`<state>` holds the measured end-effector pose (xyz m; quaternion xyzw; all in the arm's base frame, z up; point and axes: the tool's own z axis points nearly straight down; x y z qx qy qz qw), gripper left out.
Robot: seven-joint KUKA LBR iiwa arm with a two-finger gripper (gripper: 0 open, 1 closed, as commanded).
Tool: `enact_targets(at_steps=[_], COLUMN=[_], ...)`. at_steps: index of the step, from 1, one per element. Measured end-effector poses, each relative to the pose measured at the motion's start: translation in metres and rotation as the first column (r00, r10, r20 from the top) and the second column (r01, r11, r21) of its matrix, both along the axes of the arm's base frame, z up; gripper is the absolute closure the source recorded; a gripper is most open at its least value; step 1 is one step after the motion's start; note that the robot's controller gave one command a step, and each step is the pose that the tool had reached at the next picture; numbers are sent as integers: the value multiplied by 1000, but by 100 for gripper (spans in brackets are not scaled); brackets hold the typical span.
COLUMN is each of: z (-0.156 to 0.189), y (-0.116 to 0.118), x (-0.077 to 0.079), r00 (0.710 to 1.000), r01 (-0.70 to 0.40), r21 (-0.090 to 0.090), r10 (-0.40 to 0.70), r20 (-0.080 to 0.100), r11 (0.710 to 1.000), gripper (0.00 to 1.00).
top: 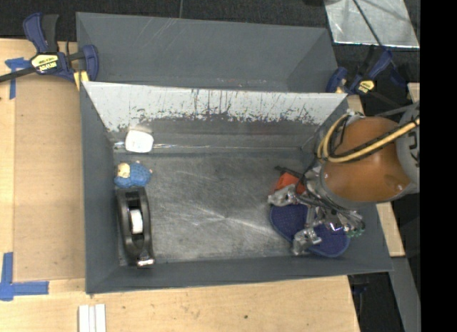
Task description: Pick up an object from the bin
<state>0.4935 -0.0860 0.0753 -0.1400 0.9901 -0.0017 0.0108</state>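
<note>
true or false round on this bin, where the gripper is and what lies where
1. The gripper is over a dark blue soft thing at the right side of the bin. True.
2. A small white thing lies in the far left corner. True.
3. The black dispenser lies in the bin's middle. False: it lies along the left wall.
4. The blue and yellow toy lies beside the gripper. False: it sits at the left, between the small white thing and the black dispenser.
</note>
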Motion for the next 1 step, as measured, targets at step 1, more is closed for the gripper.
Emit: enact_targets(at_steps=[1], z=[1], y=[0], x=[1], r00=[1000], r01=[2], r21=[1], r10=[-2], r20=[2], r11=[1000], gripper=[100])
